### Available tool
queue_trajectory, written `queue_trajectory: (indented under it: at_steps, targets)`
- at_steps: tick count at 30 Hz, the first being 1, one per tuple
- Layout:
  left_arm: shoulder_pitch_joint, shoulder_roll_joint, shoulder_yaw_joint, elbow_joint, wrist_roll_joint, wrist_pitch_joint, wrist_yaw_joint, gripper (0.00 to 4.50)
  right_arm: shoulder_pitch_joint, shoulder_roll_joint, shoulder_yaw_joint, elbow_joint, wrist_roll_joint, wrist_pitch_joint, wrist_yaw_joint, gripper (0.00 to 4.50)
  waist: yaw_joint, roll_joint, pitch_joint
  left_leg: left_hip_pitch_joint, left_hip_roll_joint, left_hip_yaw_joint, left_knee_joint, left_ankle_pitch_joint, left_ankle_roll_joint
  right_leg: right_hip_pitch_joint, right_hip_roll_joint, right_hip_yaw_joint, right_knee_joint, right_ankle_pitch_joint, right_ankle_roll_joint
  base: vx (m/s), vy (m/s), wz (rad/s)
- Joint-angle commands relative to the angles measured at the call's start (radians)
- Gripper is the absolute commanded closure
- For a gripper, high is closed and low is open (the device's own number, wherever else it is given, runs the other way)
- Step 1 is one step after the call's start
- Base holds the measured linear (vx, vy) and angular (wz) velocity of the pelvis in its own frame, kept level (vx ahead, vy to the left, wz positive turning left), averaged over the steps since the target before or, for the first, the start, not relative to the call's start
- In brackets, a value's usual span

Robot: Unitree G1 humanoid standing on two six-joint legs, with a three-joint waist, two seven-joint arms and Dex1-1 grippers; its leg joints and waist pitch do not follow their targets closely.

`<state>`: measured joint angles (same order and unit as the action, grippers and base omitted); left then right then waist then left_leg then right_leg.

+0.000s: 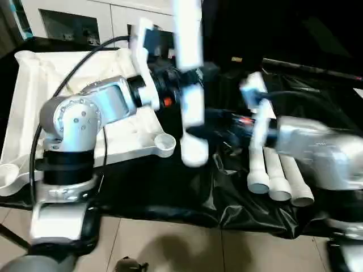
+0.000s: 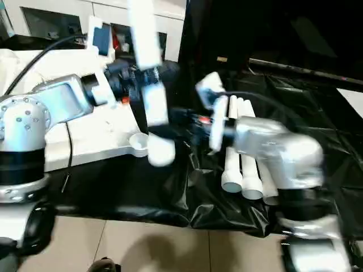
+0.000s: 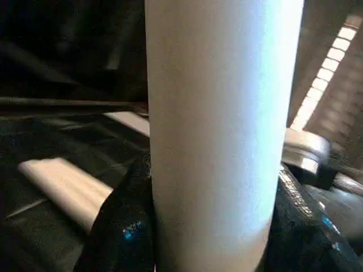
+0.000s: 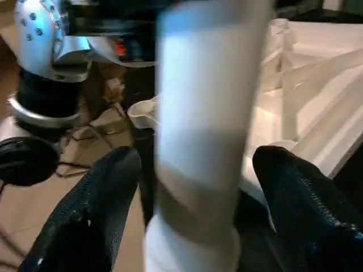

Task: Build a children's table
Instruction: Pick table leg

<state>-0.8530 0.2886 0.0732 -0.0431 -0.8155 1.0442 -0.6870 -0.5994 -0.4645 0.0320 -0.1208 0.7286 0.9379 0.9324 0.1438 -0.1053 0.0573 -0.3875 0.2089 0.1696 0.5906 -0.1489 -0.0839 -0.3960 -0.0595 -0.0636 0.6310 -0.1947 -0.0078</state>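
Table leg (image 1: 190, 85) clamped upright in left pincer (image 3: 204, 238).

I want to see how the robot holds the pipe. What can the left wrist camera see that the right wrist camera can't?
Left wrist view alone: a spare leg lying on the black cloth, and the left gripper shut on the held leg. Right wrist view alone: the tabletop's ribbed underside, a corner socket and the right gripper, fingers standing clear of the leg. Both share that upright white leg.
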Motion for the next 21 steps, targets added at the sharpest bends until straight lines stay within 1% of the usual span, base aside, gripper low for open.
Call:
queue_trajectory:
  at_steps: [1,3,4,5,6,9,10,12,14,16,21]
  targets:
    - [0.004,0.002,-0.029,-0.034,-0.017,-0.009,-0.045,2.64,0.003,-0.021,-0.007,-0.020,0.012,0.015,0.024,0.95,0.000,0.008,-0.068,0.022,0.019,0.002,-0.061,-0.155,-0.063,0.049,-0.073,0.043,-0.073,-0.166,-0.111,0.000,0.000,0.00]
    - [0.002,-0.001,-0.031,-0.042,-0.027,-0.006,-0.055,2.64,0.004,-0.025,0.000,-0.020,0.010,0.014,0.030,0.95,0.000,0.007,-0.068,0.022,0.020,0.001,-0.061,-0.163,-0.065,0.049,-0.073,0.043,-0.075,-0.186,-0.111,0.000,0.000,0.00]
    - [-0.003,-0.006,-0.034,-0.045,-0.036,-0.014,-0.077,2.64,0.004,-0.027,0.013,-0.016,0.003,0.008,0.033,0.95,-0.001,0.006,-0.067,0.022,0.019,0.001,-0.060,-0.167,-0.063,0.048,-0.073,0.043,-0.077,-0.201,-0.106,0.000,0.000,0.00]
    - [-0.005,-0.007,-0.036,-0.044,-0.038,-0.022,-0.089,2.64,0.004,-0.028,0.018,-0.014,0.002,0.007,0.033,0.95,-0.001,0.009,-0.068,0.023,0.019,0.001,-0.060,-0.167,-0.063,0.048,-0.073,0.044,-0.078,-0.207,-0.103,0.000,0.000,0.00]
    - [-0.005,-0.009,-0.036,-0.042,-0.041,-0.025,-0.095,2.64,0.005,-0.028,0.021,-0.014,0.003,0.006,0.033,0.95,-0.001,0.008,-0.068,0.022,0.019,0.001,-0.060,-0.166,-0.064,0.048,-0.073,0.043,-0.079,-0.209,-0.103,0.000,0.000,0.00]
    - [-0.007,-0.011,-0.036,-0.040,-0.044,-0.030,-0.104,2.64,0.009,-0.026,0.025,-0.016,0.005,0.008,0.034,0.95,-0.001,0.008,-0.069,0.023,0.020,0.000,-0.060,-0.162,-0.066,0.047,-0.072,0.042,-0.075,-0.194,-0.107,0.000,0.000,0.00]
    - [-0.006,-0.010,-0.037,-0.042,-0.047,-0.032,-0.114,2.64,0.013,-0.026,0.028,-0.018,0.007,0.010,0.036,0.95,-0.001,0.004,-0.070,0.022,0.020,0.000,-0.060,-0.157,-0.065,0.048,-0.071,0.043,-0.075,-0.185,-0.108,0.000,0.000,0.00]
    - [-0.005,-0.007,-0.041,-0.046,-0.049,-0.033,-0.125,2.64,0.015,-0.024,0.027,-0.020,0.011,0.013,0.038,0.95,0.000,0.009,-0.070,0.024,0.021,0.000,-0.059,-0.153,-0.064,0.047,-0.071,0.043,-0.072,-0.173,-0.115,0.000,0.000,0.00]
    - [-0.002,-0.005,-0.046,-0.050,-0.051,-0.032,-0.134,2.64,0.016,-0.021,0.026,-0.021,0.015,0.014,0.039,0.95,0.000,0.006,-0.070,0.023,0.020,0.001,-0.059,-0.149,-0.062,0.048,-0.071,0.043,-0.071,-0.162,-0.120,0.000,0.000,0.00]
    - [0.001,-0.006,-0.052,-0.053,-0.049,-0.029,-0.142,2.64,0.017,-0.015,0.025,-0.020,0.020,0.016,0.040,0.95,0.000,0.008,-0.070,0.023,0.020,0.001,-0.059,-0.152,-0.063,0.048,-0.071,0.042,-0.071,-0.164,-0.120,0.000,0.000,0.00]
    - [0.002,-0.010,-0.062,-0.050,-0.051,-0.028,-0.160,2.64,0.021,-0.015,0.037,-0.022,0.021,0.017,0.049,0.95,0.000,0.006,-0.069,0.023,0.020,0.001,-0.059,-0.158,-0.063,0.048,-0.072,0.043,-0.073,-0.183,-0.116,0.000,0.000,0.00]
